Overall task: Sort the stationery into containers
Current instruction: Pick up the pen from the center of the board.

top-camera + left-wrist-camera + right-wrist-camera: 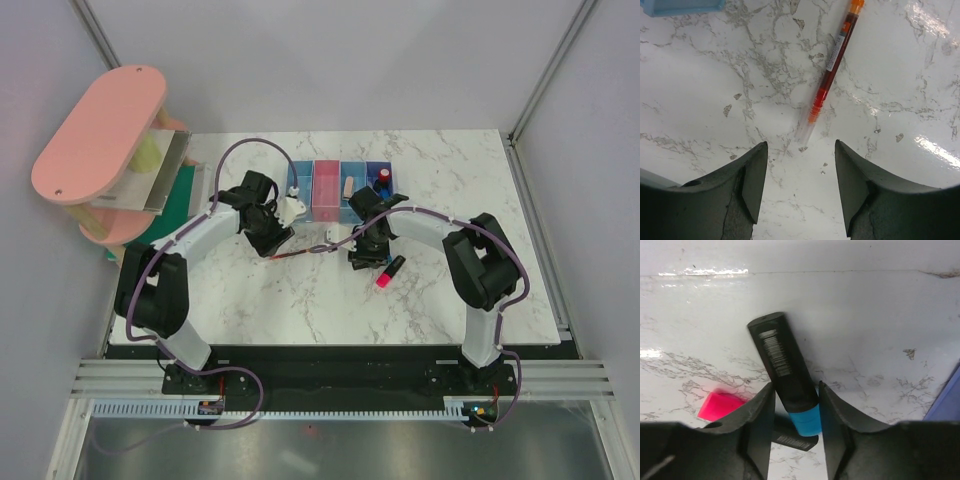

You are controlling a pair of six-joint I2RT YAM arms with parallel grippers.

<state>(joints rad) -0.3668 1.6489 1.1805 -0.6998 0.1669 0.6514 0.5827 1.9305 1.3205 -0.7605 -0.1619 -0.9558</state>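
Note:
The four joined bins (327,190) stand at the back middle: light blue, pink, light blue, purple. A beige eraser (347,187) lies in the third bin. A red-black capped piece (384,176) and a blue block (386,189) are in the purple one. My left gripper (801,145) is open above the marble, with a dark-red pen (832,65) lying just ahead of its tips; the pen also shows in the top view (300,255). My right gripper (796,385) is closing on the blue highlighter (785,370). The pink highlighter (720,406) lies under and beside it (390,272). The second pen is not in view.
The big pink shelf rack (100,135) stands at the back left with a green item (180,195) beside it. A corner of the light blue bin (680,6) is near my left gripper. The purple bin's edge (946,402) is right of my right gripper.

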